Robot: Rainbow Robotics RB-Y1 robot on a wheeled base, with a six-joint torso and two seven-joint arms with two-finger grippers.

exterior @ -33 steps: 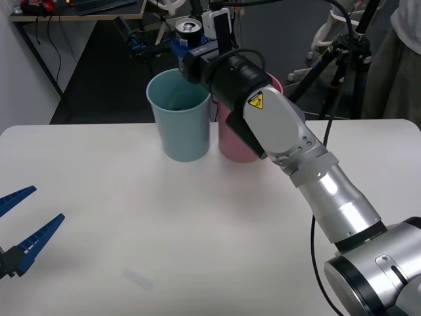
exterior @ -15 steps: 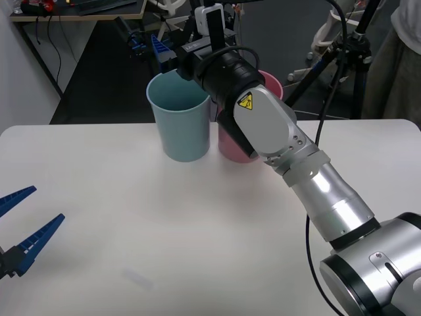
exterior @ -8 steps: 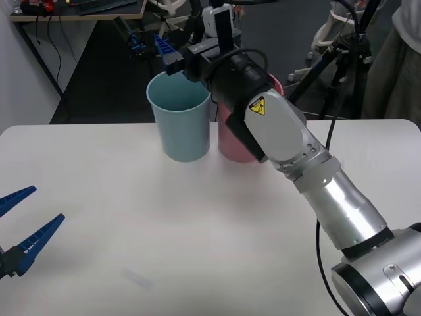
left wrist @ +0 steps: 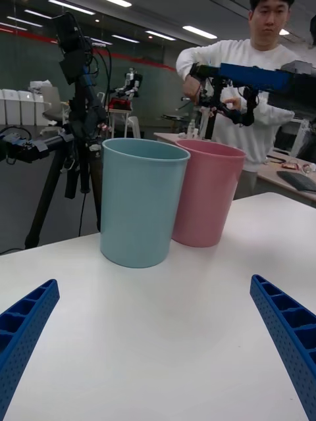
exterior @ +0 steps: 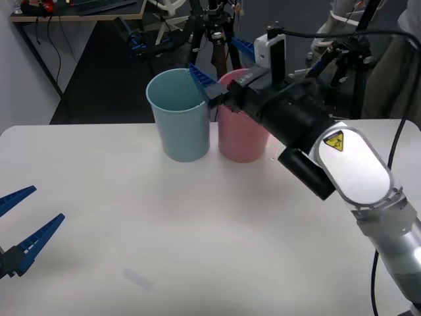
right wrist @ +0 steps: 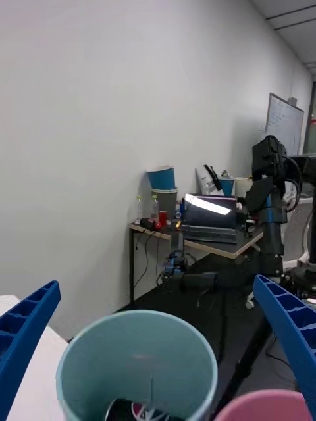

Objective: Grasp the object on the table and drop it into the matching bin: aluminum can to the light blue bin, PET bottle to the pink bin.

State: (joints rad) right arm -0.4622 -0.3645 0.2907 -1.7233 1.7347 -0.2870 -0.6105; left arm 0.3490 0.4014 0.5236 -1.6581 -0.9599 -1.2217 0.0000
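While the right gripper is held above the bins, its fingers are spread wide. A can is glimpsed inside the blue bin. The left gripper is parked wide over the counter

A plain white wall rises beside a cluttered desk; camera tripods stand on dark floor; ceiling strip lights glow.
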